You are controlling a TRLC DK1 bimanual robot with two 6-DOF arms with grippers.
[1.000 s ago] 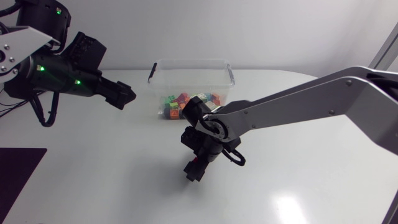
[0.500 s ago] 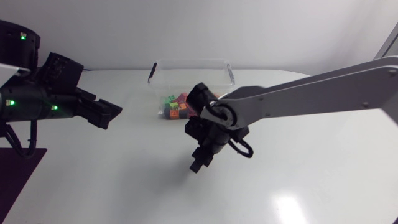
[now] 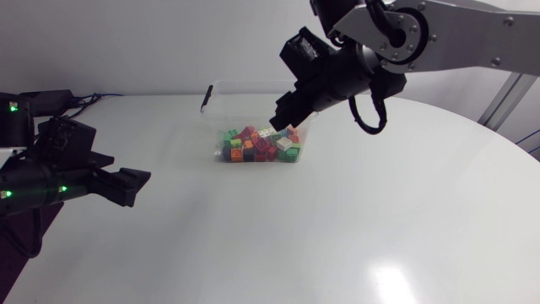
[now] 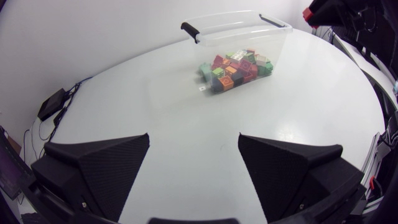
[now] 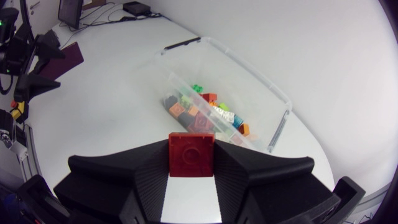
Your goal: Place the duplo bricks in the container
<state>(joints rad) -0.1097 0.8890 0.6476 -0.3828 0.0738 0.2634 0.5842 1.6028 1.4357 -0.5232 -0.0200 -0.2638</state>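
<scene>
Fingers of right gripper [image 5: 191, 169] pinching red brick [image 5: 191, 154] above the container [image 5: 246, 68]; fingers of left gripper [image 4: 194, 138] spread wide.

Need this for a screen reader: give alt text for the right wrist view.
The right gripper is shut on a red duplo brick. Ahead of it, on the white table, stands a clear container holding many mixed-colour bricks.

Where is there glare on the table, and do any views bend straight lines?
Head view: one soft bright patch of glare on the table, low in the view, right of the middle. Left wrist view: the table's far edge bows round behind the container. Right wrist view: the same fisheye bowing.
</scene>
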